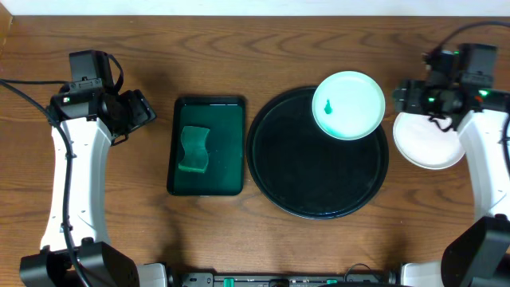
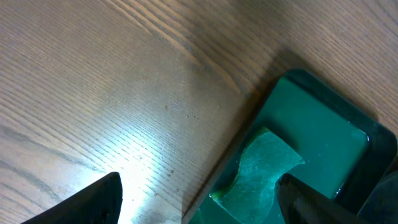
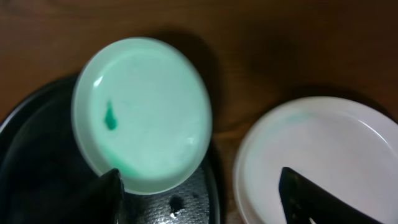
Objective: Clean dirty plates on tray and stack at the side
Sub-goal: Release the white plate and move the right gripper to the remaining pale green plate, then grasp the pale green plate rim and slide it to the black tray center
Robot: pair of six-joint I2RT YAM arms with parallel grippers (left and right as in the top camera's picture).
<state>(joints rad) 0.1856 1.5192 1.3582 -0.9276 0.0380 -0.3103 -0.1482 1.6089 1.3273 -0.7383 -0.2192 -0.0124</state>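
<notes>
Overhead view. A black tray (image 1: 319, 171) lies right of centre on the worktop (image 1: 263, 48). The smeared plate (image 1: 348, 105) sits on the tray's far right part, overlapping the rim. A white plate (image 1: 430, 143) rests on the worktop just right of the tray, partly under the right fingers (image 1: 405, 97). A green tray (image 1: 227, 151) holding a sponge (image 1: 194, 149) lies left of the black tray, and the left fingers (image 1: 140, 109) hang farther left.

Left wrist view. The left fingers are spread wide and grip nothing. Below them are bare worktop and the green tray's corner with the sponge.

Right wrist view. The right fingers are spread wide and empty, with the smeared plate to the left and the white plate to the right.
</notes>
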